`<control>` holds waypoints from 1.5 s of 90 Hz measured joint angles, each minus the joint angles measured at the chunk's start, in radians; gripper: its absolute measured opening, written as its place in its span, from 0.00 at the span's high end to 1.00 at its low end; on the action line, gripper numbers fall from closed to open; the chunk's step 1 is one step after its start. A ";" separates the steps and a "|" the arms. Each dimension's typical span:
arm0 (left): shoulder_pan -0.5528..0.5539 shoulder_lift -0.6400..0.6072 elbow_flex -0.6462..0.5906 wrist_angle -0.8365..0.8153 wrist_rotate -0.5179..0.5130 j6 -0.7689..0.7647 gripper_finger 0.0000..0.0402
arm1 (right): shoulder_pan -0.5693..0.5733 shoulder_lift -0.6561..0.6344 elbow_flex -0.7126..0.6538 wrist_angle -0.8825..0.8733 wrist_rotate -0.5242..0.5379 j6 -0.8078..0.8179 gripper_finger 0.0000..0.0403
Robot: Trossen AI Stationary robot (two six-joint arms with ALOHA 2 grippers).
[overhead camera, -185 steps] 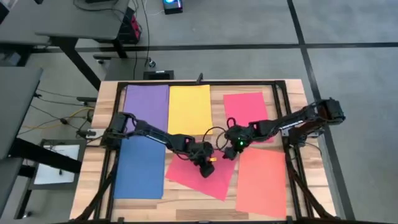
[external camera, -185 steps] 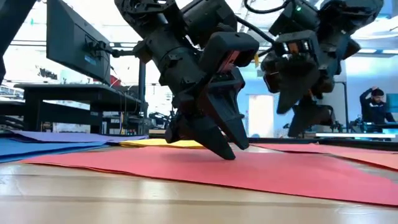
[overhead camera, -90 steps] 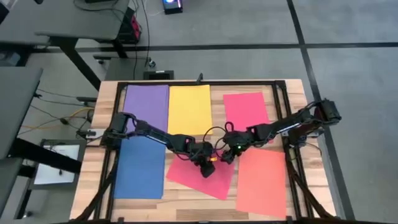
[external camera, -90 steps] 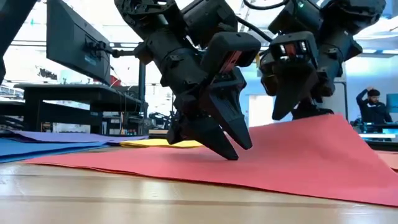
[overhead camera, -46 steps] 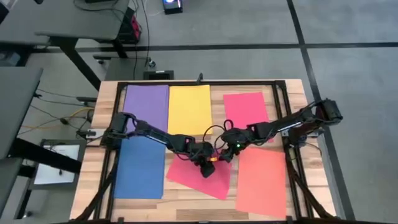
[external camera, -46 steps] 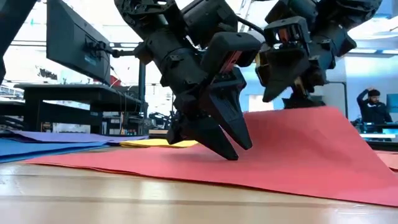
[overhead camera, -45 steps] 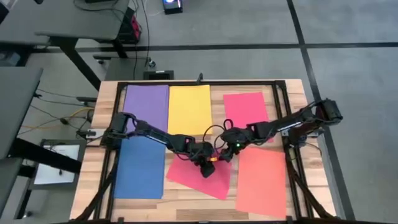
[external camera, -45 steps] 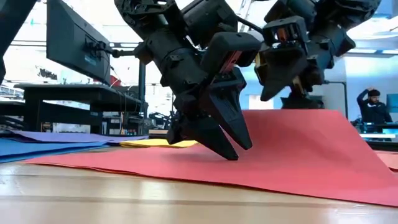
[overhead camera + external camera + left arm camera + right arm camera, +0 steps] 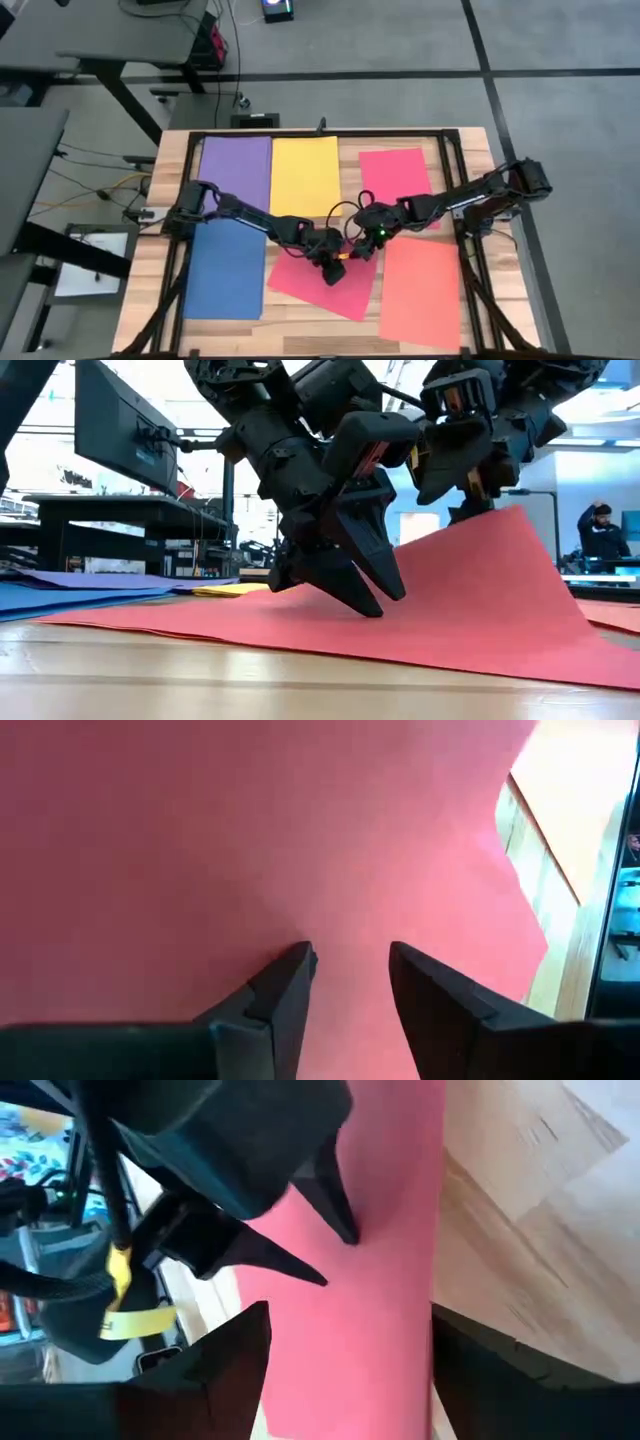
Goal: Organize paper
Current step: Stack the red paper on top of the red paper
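Note:
A red-pink sheet of paper [image 9: 318, 296] lies askew at the table's near middle. My left gripper [image 9: 335, 272] stands on it, open, with both tips on the sheet. My right gripper [image 9: 365, 247] is at the sheet's far right corner, which slopes up to it in the low view [image 9: 500, 550]. The rest of the sheet lies flat on the wood. Purple [image 9: 237, 165], yellow [image 9: 305, 175], another red-pink [image 9: 395, 175], blue [image 9: 225, 268] and orange-coral [image 9: 420, 295] sheets lie flat near it. My left gripper presses both fingertips [image 9: 300, 965] down on the red-pink sheet's middle, slanting from above and from the table's left. The sheet stays flat on the table under them [image 9: 365, 610]. My right gripper holds the sheet's far right corner [image 9: 492, 512] from above. That corner is lifted off the table, and the sheet slopes down from it, smooth. In the right wrist view the sheet [image 9: 385, 1330] runs between the two fingers; the spot of contact is hidden.
A black frame [image 9: 320, 134] runs around the tabletop. The other sheets lie close on all but the near side, with bare wood strips between them. Beyond the table stand desks, a monitor [image 9: 120, 430] and a person [image 9: 600, 525] far off.
My right gripper has risen and drawn slightly toward the left arm, raising the sheet's far right corner higher, so the slope is steeper. My left gripper has kept still, pinning the sheet's middle, and the near part has stayed flat.

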 joint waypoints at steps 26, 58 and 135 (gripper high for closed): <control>0.000 0.000 0.000 0.000 0.000 0.003 0.69 | -0.012 -0.010 0.000 0.021 -0.007 -0.001 0.41; 0.000 0.000 0.000 0.000 0.004 0.016 0.69 | -0.034 -0.014 0.010 0.008 -0.028 -0.069 0.41; 0.004 -0.177 0.034 -0.054 0.244 0.011 0.69 | 0.015 -0.175 0.026 -0.040 0.062 -0.331 0.41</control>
